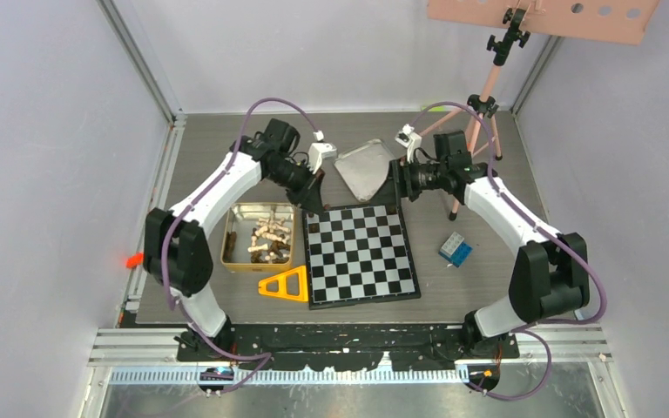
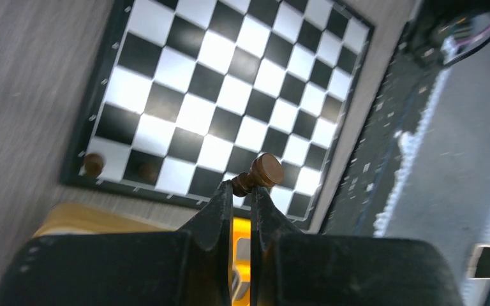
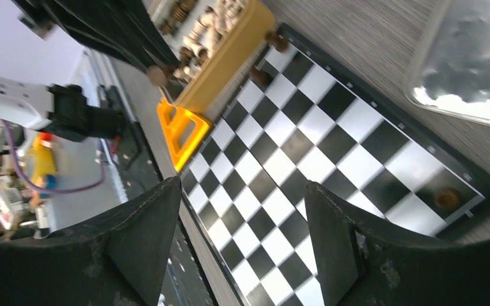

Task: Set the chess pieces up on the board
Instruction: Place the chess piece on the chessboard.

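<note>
Barely begun: the left gripper [image 2: 242, 188] pinches a dark piece [image 2: 265, 171] over the board [image 2: 230, 95]; three placed pieces [image 2: 92, 164] stand below. The right gripper [image 3: 239, 204] gapes wide, empty. Most pieces [image 1: 266, 237] lie in the tin [image 1: 226, 239] beside the left gripper.

Robotics lab test cell, not a lived-in room.

- Plain pale wall panels [image 1: 43, 174] close off the left, back and right of the top view. Aluminium frame posts [image 1: 139, 61] run up the upper-left and upper-right corners.
- Grey wood-grain table [image 1: 218, 165] at centre.
- Left arm [image 1: 218, 187] and right arm [image 1: 505, 213], both white and black, are bolted to a black base plate [image 1: 348, 340] along the bottom. A slotted metal rail [image 1: 314, 374] lies below it.
- Purple cables [image 1: 272, 101] loop off each arm.
- Pink tripod [image 1: 490, 83] and perforated board [image 1: 566, 13] at upper right.
- Right wrist view, left edge: blurred clutter [image 3: 13, 159] and cabling beyond the cell.
</note>
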`<state>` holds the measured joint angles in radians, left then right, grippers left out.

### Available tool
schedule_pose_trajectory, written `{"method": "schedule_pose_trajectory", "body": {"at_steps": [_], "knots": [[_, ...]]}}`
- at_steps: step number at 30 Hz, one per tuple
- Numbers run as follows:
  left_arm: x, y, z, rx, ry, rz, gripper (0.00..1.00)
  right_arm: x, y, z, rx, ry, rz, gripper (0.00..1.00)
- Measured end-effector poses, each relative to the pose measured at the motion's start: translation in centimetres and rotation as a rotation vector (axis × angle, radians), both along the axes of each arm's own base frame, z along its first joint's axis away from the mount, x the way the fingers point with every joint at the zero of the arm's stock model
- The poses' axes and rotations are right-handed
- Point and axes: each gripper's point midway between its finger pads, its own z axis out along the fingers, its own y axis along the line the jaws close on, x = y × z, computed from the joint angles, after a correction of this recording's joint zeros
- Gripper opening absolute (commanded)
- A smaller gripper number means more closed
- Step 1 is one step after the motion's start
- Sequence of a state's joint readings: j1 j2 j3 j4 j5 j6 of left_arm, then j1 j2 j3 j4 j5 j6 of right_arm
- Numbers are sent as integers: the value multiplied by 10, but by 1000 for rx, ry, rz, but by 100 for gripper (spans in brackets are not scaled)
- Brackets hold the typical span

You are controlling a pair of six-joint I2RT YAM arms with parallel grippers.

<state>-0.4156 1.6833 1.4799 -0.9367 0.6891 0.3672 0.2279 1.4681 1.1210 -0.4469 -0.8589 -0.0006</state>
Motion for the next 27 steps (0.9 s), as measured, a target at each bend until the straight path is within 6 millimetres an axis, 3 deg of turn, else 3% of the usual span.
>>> {"method": "schedule_pose_trajectory", "body": {"at_steps": [4,8,18,27], "knots": [[-1,-30,3,-92,160,7,0,3,29,6,98,48,30,77],[-5,-46,-5,-131,307,25,0,2,50,2,144,104,62,76],[-14,-60,-5,-149,442,64,0,-17,79,-8,151,161,140,70],[-16,-62,-4,-149,452,66,0,-27,89,-14,123,164,188,53]]}}
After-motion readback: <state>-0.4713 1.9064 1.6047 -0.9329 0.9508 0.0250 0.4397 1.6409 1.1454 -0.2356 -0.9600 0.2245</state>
